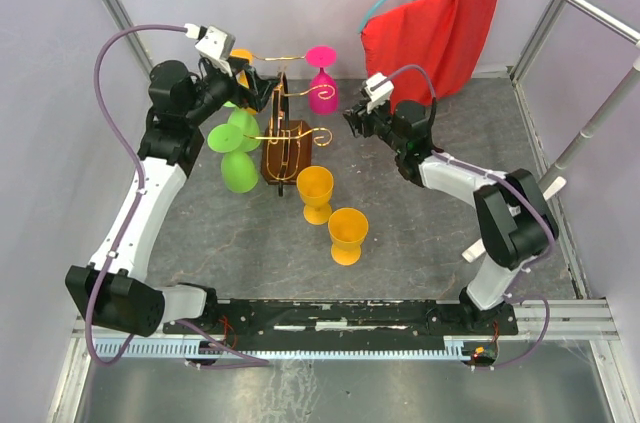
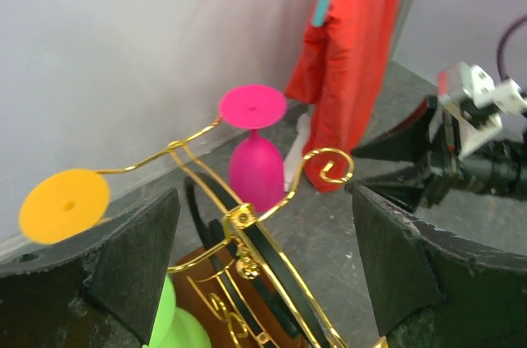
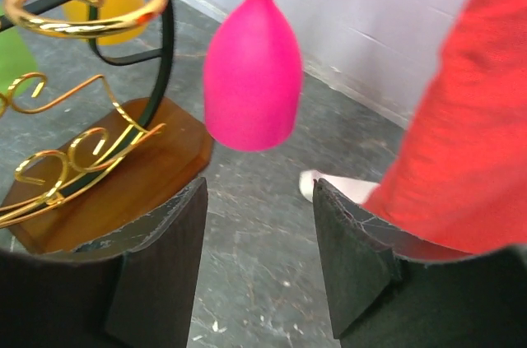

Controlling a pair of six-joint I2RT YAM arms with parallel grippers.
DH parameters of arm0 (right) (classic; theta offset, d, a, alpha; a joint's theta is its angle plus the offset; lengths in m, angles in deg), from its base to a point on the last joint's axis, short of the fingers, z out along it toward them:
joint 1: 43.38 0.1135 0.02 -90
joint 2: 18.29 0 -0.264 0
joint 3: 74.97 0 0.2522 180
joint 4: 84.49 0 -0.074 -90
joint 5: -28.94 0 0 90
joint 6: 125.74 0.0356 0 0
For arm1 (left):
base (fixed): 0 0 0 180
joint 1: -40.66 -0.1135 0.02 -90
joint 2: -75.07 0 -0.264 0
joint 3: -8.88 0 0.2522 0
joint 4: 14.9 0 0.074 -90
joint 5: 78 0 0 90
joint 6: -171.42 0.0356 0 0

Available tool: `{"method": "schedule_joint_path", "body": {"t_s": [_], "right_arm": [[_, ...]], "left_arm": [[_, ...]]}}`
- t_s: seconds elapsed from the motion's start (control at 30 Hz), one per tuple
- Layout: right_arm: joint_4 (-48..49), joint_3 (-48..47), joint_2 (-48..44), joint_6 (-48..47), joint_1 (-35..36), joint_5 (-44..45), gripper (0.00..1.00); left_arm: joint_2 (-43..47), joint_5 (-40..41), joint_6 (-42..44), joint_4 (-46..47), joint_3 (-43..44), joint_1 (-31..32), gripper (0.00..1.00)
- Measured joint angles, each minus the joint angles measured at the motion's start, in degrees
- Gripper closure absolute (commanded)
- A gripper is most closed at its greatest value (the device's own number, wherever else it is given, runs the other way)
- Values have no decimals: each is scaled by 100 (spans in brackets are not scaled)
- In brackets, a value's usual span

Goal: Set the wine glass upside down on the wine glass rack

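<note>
- The pink glass (image 1: 322,83) hung upside down from the top right arm of the rack (image 1: 283,138), foot up in the gold wire, bowl down and clear of the wooden base.
- Nothing was gripping it. I judged that placement done, bar pulling the arm away.
- The right gripper (image 3: 259,200) sat just beside and below the bowl, its jaws parted and empty, with the glass beyond the fingertips and not between them.
- The left gripper (image 2: 265,200) hovered at the rack's far left side, jaws wide and holding nothing.
- An orange glass (image 2: 64,204) hung from the opposite top arm, and green glasses (image 1: 238,148) sat low on the rack's left side; I could not tell exactly how they were hooked.
- 2 more orange glasses (image 1: 315,193) stood on the table (image 1: 420,243) near the rack's front. If those are meant to go up too, that work was left.
- A red cloth (image 1: 435,33) hung behind the right arm, clear of the rack.
</note>
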Motion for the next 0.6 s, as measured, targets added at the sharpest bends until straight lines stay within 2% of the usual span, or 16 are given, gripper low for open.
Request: {"method": "schedule_joint_path", "body": {"t_s": [0.17,0.4,0.6], "right_arm": [[-787,66,-507,20,-70,756,33],[-2640,-581,-621,203,-260,1784,28],[-3864,-1220,-621,678,-605,2109,28]], "left_arm": [[-81,-662,339,-299,96,282,9],[-520,-634,1495,-1460,562,1853,9],[-739,-579,1980,-2188,743,2424,9]]}}
